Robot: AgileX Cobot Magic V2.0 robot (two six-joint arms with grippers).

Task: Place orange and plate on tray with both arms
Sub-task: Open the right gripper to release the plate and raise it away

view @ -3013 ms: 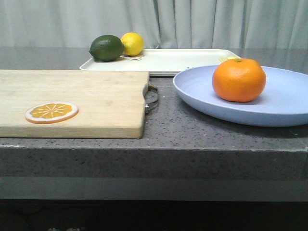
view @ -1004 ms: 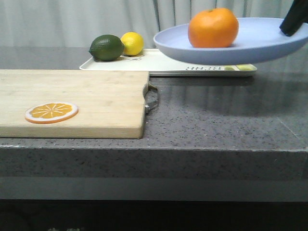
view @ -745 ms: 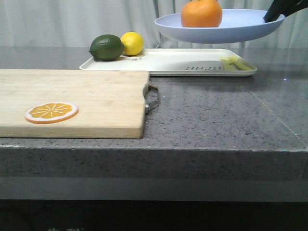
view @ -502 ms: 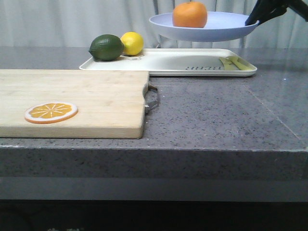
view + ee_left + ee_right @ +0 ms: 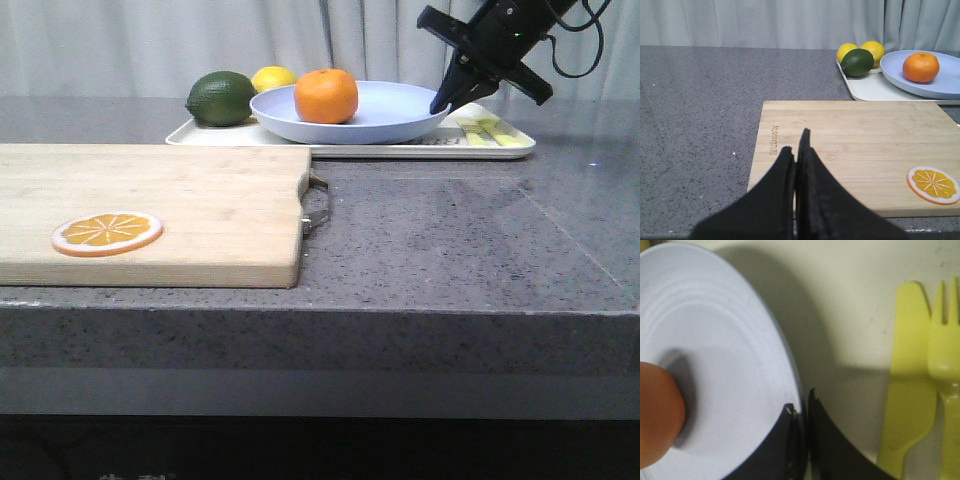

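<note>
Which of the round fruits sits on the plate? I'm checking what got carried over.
The orange, alone on the lavender plate. The dark green lime and the yellow lemons lie directly on the tray.

bright orange orange (image 5: 326,96), lavender-blue plate (image 5: 385,117), cream tray (image 5: 335,146)

plate (image 5: 385,118) filling tray (image 5: 350,148) middle, lime (image 5: 221,99) and lemon (image 5: 272,78) crowding its left end, counter (image 5: 460,235) right of cutting board (image 5: 150,205) open

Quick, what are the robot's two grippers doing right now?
Left gripper: closed, holding nothing, above the cutting board.
Right gripper: closed on the rim of the plate, which sits on the tray.
</note>
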